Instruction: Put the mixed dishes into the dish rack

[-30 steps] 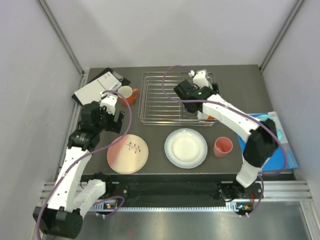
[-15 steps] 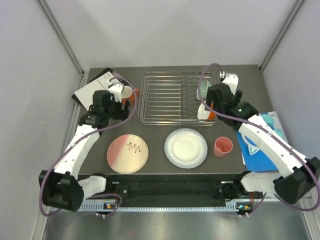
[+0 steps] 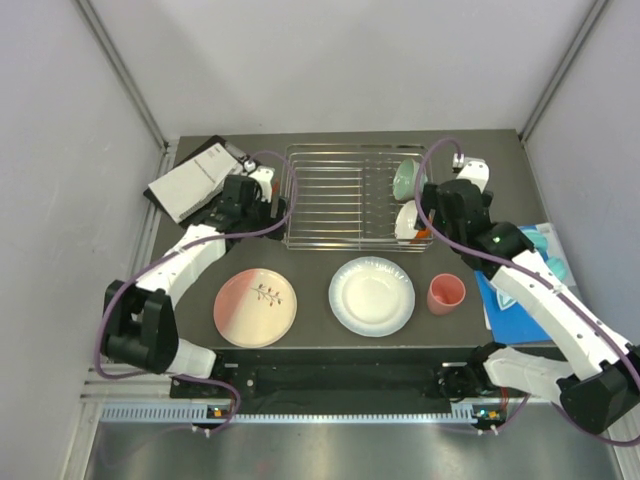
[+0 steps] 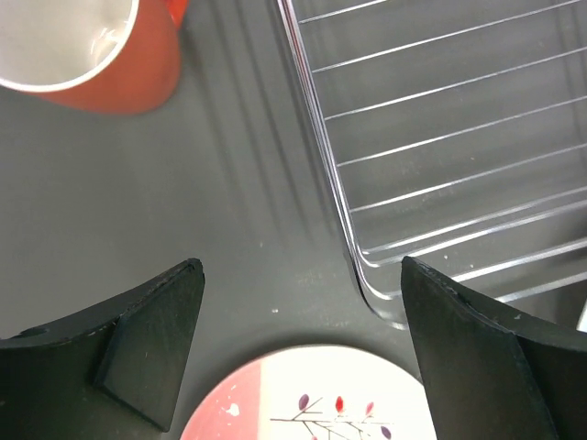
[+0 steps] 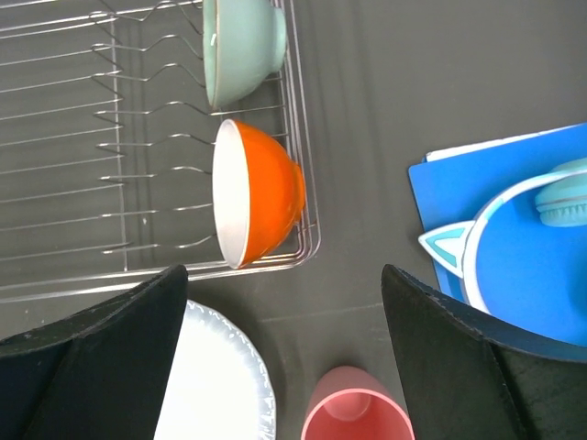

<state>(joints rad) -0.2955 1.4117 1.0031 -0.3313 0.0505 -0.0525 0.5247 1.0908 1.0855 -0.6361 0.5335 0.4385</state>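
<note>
The left tool (image 4: 298, 284) hangs over bare table (image 4: 229, 202) with its two fingers apart and nothing between them. Just far and left of it stands the one orange mug (image 4: 92, 55), upright, white inside. To the right of the tool lies the near left corner of the rack (image 4: 440, 137), and that part of the rack is bare. Near the tool, the pink plate (image 4: 312, 394) with a leaf sprig lies flat on the table.

The right tool (image 5: 284, 275) hovers above the near right corner of the rack, fingers spread and holding nothing. Two bowls stand on edge in the rack's right end: an orange bowl (image 5: 266, 192) nearer, and a mint bowl (image 5: 243, 41) just beyond it. On the near side of the rack the white plate (image 5: 215, 376) lies flat, and one pink cup (image 5: 353, 408) stands upright to its right.

So two bowls are in the rack. Two plates, one mug and one cup remain on the table. At the right edge lies a blue sheet (image 5: 514, 247) with a turquoise ring (image 5: 564, 197) on it.
</note>
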